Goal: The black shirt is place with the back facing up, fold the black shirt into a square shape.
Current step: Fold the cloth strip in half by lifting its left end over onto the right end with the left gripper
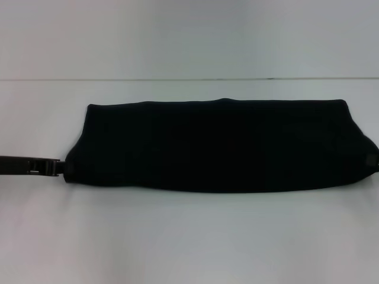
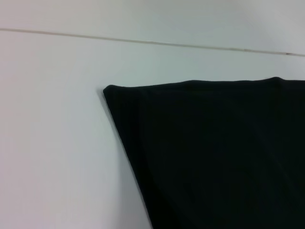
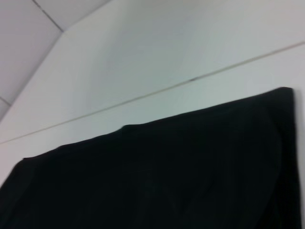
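Across the white table [image 1: 189, 236] lies the black shirt [image 1: 219, 145], folded into a long band, not yet square. Left gripper [image 1: 59, 167] and right gripper [image 1: 372, 160] meet its near corners; finger state unclear.

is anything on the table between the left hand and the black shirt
Nothing visible. In the head view the left hand is already at the near left corner of the black shirt, which lies as a long band on the white table. The right hand sits at the opposite end.
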Available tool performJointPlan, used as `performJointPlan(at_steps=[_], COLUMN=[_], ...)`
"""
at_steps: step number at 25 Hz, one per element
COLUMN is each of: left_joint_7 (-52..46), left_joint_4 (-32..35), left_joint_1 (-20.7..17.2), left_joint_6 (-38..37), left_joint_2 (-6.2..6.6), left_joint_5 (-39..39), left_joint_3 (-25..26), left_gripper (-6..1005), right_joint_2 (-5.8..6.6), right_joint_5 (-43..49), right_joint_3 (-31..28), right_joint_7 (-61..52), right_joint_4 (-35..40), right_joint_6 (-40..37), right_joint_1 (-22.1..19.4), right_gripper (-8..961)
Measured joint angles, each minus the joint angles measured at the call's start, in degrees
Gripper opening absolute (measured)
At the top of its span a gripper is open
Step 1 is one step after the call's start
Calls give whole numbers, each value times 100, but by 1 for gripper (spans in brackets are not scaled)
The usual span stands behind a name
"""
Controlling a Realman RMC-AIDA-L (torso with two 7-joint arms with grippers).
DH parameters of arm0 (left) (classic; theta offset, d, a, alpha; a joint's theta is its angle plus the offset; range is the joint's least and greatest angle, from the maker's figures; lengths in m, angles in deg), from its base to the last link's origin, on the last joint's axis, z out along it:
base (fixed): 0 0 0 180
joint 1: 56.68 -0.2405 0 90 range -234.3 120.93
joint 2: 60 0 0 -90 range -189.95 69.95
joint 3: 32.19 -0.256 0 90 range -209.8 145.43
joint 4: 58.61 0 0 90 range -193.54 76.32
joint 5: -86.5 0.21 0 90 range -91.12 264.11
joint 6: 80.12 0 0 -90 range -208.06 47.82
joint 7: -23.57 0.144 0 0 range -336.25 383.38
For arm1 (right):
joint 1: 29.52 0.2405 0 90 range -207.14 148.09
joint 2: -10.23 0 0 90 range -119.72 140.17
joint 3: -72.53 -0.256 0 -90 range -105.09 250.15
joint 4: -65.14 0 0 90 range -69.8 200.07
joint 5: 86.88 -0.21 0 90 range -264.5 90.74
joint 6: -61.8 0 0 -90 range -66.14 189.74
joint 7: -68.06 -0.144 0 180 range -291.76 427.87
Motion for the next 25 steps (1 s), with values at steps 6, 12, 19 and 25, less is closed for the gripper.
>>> performJointPlan(at_steps=[6,12,19,25], left_joint_7=[35,30,77,285], left_joint_4=[2,343,832,903], left_joint_1=[-69,-146,-219,-253], left_joint_6=[-7,-244,-742,-1229], left_joint_2=[-24,-45,-42,-25], left_joint_5=[27,-46,-558,-1203], left_joint_3=[-1,210,545,764], left_gripper=[118,299,456,558], right_joint_2=[17,53,88,60], right_joint_5=[-54,-57,-57,-57], right_joint_3=[-92,-173,-343,-416], right_joint_7=[-41,-43,-17,38], right_joint_4=[137,140,144,165], right_joint_6=[-168,-56,-102,-125], right_joint_1=[-48,-65,-127,-158], right_gripper=[149,180,216,247])
